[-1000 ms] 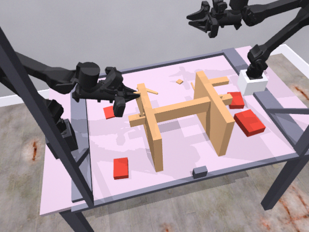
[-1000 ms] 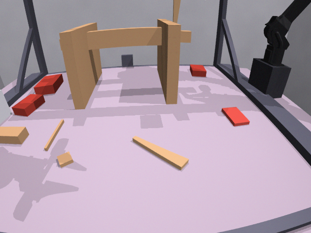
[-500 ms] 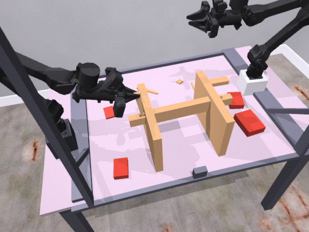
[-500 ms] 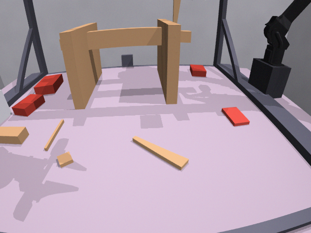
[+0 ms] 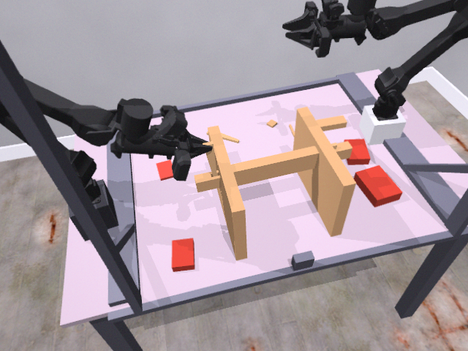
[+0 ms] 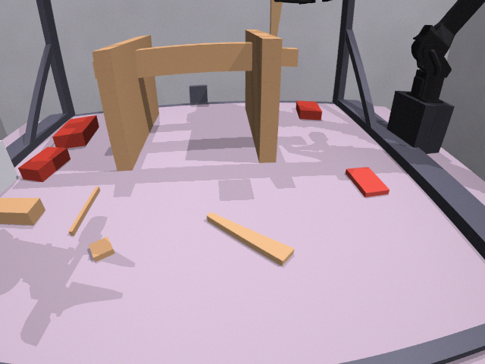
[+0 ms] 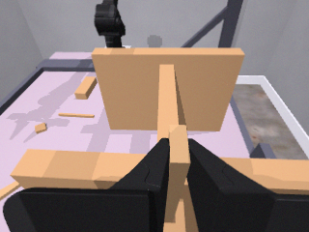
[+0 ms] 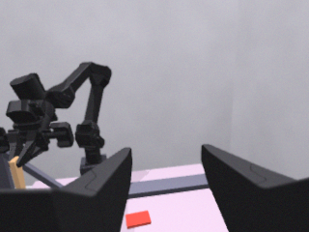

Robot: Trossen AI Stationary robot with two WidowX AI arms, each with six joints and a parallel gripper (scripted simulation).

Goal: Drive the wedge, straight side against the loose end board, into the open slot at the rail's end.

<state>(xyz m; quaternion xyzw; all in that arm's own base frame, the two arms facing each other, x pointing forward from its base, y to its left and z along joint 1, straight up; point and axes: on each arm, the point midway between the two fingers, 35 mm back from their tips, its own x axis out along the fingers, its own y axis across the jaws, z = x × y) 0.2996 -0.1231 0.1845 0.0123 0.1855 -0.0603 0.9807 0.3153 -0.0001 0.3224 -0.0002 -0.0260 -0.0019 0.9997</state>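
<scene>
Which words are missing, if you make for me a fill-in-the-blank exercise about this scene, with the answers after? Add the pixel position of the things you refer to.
1. The wedge (image 6: pixel 275 17) (image 7: pixel 179 145) is held by the ____ arm's end effector.
2. The flat blocks lying around the two end boards (image 5: pixel 232 177) (image 5: pixel 332 177) (image 6: pixel 266 98) (image 6: pixel 125 109) (image 7: pixel 169 92) are coloured ____.
3. The end boards are joined by the ____.
4. The box under the right arm's base is coloured ____ in the top view.

Missing words: left; red; rail; white

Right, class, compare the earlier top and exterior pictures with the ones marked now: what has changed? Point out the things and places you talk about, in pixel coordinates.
Nothing visibly changed. The left gripper (image 5: pixel 211 148) (image 7: pixel 176 145) still holds the wedge (image 6: pixel 275 17) (image 7: pixel 179 145) by the near end board (image 5: pixel 238 227) (image 6: pixel 268 98), and the right gripper (image 5: pixel 285 31) still hangs open. The rail (image 5: pixel 276 166) (image 6: pixel 195 58), loose wood pieces and red blocks lie where they did.
</scene>
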